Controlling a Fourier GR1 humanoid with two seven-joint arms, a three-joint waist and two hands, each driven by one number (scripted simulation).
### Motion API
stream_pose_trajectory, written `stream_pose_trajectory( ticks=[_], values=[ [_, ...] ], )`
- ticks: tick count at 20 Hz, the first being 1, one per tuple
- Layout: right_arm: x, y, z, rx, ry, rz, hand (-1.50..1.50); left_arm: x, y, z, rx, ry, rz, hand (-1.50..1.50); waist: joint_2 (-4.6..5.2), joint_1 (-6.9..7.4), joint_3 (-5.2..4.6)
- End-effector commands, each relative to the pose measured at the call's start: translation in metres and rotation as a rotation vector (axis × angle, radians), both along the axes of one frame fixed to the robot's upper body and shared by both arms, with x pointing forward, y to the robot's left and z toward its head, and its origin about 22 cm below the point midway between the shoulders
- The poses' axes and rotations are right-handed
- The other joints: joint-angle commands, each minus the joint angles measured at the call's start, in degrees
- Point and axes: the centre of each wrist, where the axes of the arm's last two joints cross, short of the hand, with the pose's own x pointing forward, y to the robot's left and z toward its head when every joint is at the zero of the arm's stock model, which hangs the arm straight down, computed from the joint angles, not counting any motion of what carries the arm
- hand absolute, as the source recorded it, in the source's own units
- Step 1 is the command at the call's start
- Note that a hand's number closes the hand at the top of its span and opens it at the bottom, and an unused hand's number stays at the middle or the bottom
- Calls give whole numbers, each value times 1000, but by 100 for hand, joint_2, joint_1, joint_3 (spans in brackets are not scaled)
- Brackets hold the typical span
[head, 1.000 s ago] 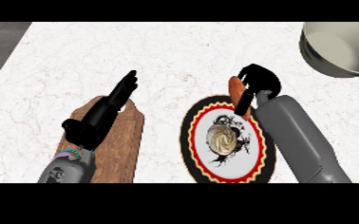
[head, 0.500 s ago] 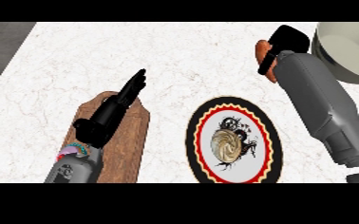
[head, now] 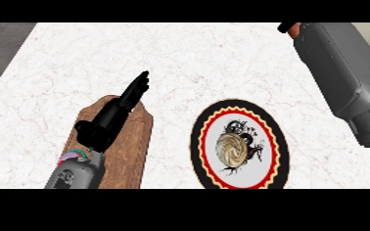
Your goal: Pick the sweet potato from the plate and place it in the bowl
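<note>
At the top right edge, our right hand (head: 283,28) has travelled up and away from the plate (head: 198,144), which still holds a swirled, cream-coloured item. We cannot tell the hand's grip, though an orange sliver of sweet potato (head: 293,27) shows against it. The bowl is mostly hidden behind our right forearm, so we judge the release comes next. Our left hand (head: 110,120) rests straight-fingered over the wooden board (head: 137,147).
</note>
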Motion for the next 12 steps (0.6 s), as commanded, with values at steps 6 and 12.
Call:
stream_pose_trajectory(
  ticks=[6,12],
  values=[
    [6,-36,9,40,-186,-126,150,-16,16,-8,-2,22,11,0,-39,-80,-2],
    [-2,-98,2,-94,-124,-228,150,0,8,-1,7,0,6,0,3,-62,0]
  ],
)
